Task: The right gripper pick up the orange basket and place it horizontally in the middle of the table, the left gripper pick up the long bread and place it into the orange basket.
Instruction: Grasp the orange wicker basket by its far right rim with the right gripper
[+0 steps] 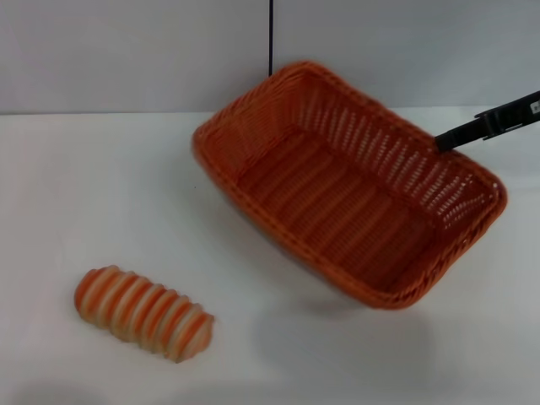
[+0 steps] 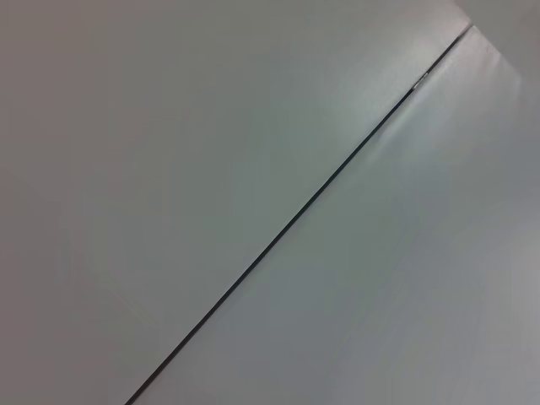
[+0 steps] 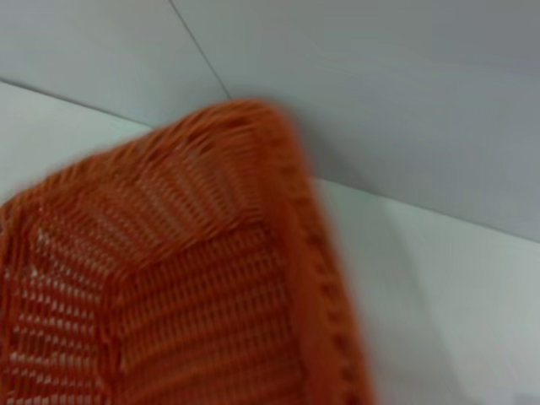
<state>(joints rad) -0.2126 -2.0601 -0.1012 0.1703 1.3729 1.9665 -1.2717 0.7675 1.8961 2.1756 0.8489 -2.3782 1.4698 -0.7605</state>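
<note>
- One basket, the orange basket [image 1: 350, 181], sits diagonally on the white tabletop [image 1: 76, 186], toward my right and the far side, with its open mouth tipped toward my head camera.
- Its shadow [image 1: 337, 337] falls on the tabletop below its near edge, so it looks raised or tilted, though I cannot tell how much of it touches the surface.
- My right gripper [image 1: 443, 140] comes in from the right edge of the head view as a thin black bar, slanting down to the basket's far right rim.
- The tip of that bar meets the rim right at the open-weave side wall; whether my fingers are clamped on the rim or released I cannot tell, since they are hidden at the weave.
- From my right wrist, the basket [image 3: 177, 287] fills the lower half of the picture: a rounded corner, the braided rim and the ribbed inner floor, with the grey wall behind.
- The long bread [image 1: 143, 312] lies on the tabletop near my left front, well apart from the basket, lying at a slant with its striped ridges up.
- My left gripper is out of sight; my left wrist sees only plain pale surfaces divided by a thin dark seam [image 2: 295, 219].
</note>
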